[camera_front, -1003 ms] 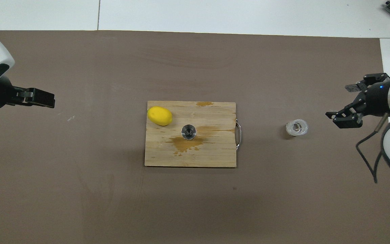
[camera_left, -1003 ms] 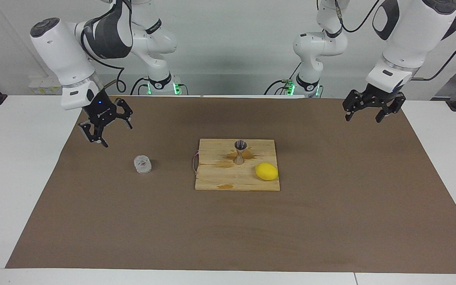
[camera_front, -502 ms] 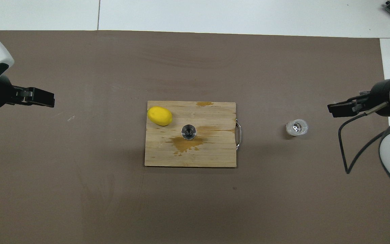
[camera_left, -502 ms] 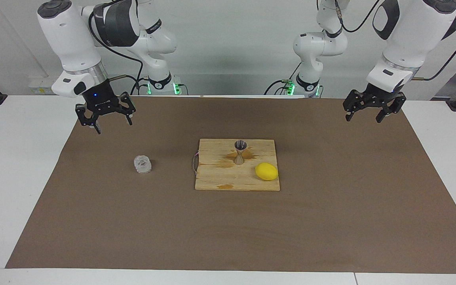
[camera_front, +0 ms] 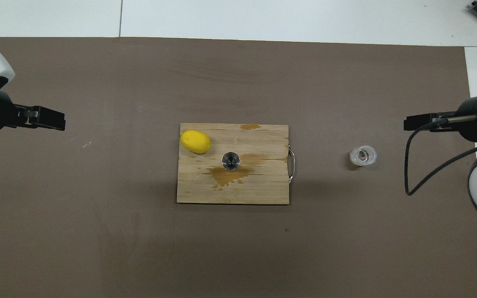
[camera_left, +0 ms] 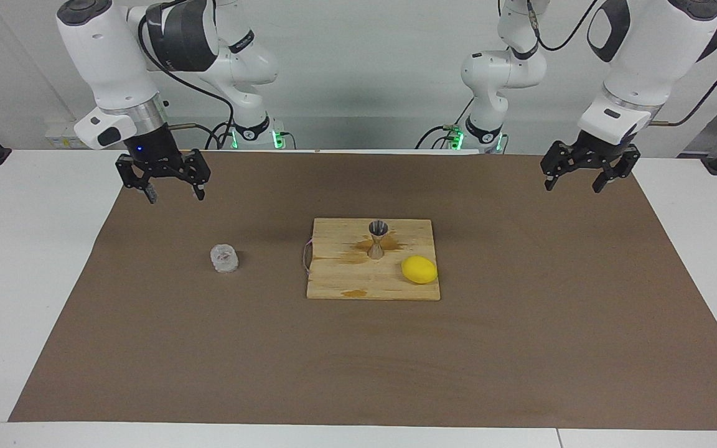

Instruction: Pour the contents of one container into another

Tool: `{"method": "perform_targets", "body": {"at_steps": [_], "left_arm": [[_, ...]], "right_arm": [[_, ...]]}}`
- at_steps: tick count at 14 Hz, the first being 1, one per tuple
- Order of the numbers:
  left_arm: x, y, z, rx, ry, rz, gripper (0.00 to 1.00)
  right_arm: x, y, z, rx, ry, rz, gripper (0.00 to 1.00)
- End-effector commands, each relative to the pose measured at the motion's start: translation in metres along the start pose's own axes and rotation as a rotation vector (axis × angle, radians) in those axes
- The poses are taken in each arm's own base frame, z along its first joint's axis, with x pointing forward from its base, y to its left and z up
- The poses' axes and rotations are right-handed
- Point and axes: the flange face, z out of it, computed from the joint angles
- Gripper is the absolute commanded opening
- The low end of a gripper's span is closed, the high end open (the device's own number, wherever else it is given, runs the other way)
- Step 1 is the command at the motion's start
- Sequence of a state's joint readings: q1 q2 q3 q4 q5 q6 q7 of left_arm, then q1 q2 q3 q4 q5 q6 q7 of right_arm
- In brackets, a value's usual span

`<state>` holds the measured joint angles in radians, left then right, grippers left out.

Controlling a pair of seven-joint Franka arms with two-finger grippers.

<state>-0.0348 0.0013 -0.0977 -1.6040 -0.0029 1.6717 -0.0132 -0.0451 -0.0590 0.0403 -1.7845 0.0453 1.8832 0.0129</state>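
The clear ribbed glass cup (camera_left: 224, 257) (camera_front: 363, 155) stands upright on the brown mat, toward the right arm's end of the table. The silvery hourglass jigger (camera_left: 378, 239) (camera_front: 230, 160) stands upright on the wooden board (camera_left: 346, 283) (camera_front: 259, 192) at mid-table. My right gripper (camera_left: 175, 195) (camera_front: 418, 123) hangs open and empty above the mat, off to the side of the cup and well clear of it. My left gripper (camera_left: 573, 185) (camera_front: 50, 123) waits open and empty over the mat at the left arm's end.
A yellow lemon (camera_left: 419, 269) (camera_front: 195, 141) lies on the board beside the jigger. A brownish wet stain (camera_front: 226, 176) marks the board next to the jigger. The board has a metal handle (camera_front: 291, 161) on the edge facing the cup.
My right gripper has risen and turned from a tilted pose near the cup to pointing straight down, farther from the cup. The left arm has barely moved.
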Motion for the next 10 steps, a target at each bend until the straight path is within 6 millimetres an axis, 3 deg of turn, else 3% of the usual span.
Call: {"method": "perform_targets", "body": {"at_steps": [1, 4, 8, 10], "left_arm": [[0.004, -0.003, -0.003, 0.005, 0.01, -0.005, 1.0], [0.003, -0.003, -0.004, 0.005, 0.012, -0.004, 1.0], [0.002, -0.004, -0.003, 0.012, 0.004, 0.03, 1.0], [0.0, -0.009, -0.007, 0.015, 0.005, 0.083, 1.0]], "right_arm": [[-0.001, 0.0, -0.016, -0.025, -0.023, 0.08, 1.0], [-0.006, 0.0, -0.025, -0.041, -0.066, 0.2, 1.0], [-0.001, 0.003, -0.039, -0.062, -0.071, 0.211, 1.0], [-0.005, 0.003, -0.037, -0.093, -0.099, 0.203, 1.0]]}}
